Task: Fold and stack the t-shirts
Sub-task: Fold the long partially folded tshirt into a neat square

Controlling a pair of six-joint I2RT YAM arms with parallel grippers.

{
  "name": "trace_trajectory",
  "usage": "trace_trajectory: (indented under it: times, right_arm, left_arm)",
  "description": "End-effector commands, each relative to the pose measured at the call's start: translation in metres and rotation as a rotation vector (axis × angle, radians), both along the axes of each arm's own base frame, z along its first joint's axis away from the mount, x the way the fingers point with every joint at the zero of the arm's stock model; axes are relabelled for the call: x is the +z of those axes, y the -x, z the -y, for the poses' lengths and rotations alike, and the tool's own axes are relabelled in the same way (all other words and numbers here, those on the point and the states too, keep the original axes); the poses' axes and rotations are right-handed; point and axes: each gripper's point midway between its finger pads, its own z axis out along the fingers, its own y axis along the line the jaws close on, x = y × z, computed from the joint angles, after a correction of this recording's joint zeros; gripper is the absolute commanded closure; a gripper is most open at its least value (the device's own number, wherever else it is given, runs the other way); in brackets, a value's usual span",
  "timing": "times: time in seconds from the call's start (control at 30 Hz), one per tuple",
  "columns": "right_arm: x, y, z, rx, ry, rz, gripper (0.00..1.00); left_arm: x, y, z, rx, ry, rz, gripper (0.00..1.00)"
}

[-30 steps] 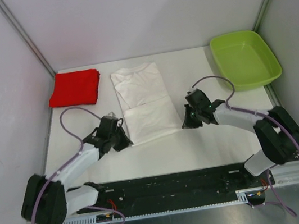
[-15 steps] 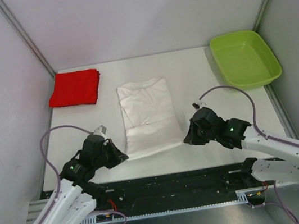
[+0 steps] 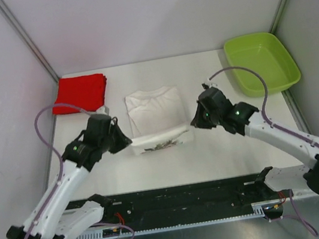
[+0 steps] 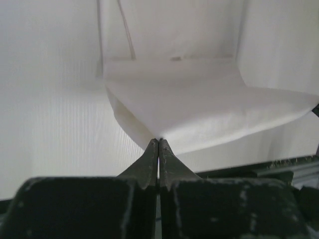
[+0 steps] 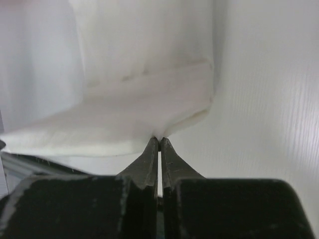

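The white t-shirt (image 3: 155, 113) lies mid-table with its near end lifted and carried toward the far end, so the multicoloured print shows on the underside at the fold (image 3: 162, 146). My left gripper (image 3: 127, 140) is shut on its near left corner; the cloth (image 4: 199, 109) spreads out from the tips (image 4: 158, 140). My right gripper (image 3: 193, 121) is shut on the near right corner; the cloth (image 5: 134, 114) hangs from its tips (image 5: 159, 140). The red t-shirt (image 3: 81, 94) lies folded at the far left.
A lime-green tray (image 3: 260, 62) stands at the far right corner. White walls with metal posts close the table on three sides. The black base rail (image 3: 178, 198) runs along the near edge.
Both grippers have lifted the white t-shirt's near edge and carried it toward the far side. The shirt now looks shorter, and the print shows at the fold.
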Motion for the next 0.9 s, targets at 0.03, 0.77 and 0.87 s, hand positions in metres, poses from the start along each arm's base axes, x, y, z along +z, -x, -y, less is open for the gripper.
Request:
trace_trajectory:
  times: [0.03, 0.77, 0.87]
  right_arm:
    - [0.031, -0.073, 0.001, -0.031, 0.0, 0.123, 1.0]
    - [0.042, -0.245, -0.019, -0.078, 0.008, 0.226, 1.0]
    - [0.044, -0.258, -0.023, -0.079, 0.007, 0.237, 1.0]
  left_arm:
    - [0.033, -0.073, 0.001, 0.049, -0.054, 0.132, 1.0]
    - [0.028, -0.242, -0.004, 0.117, -0.087, 0.139, 1.0]
    - [0.025, -0.255, -0.005, 0.122, -0.085, 0.137, 1.0]
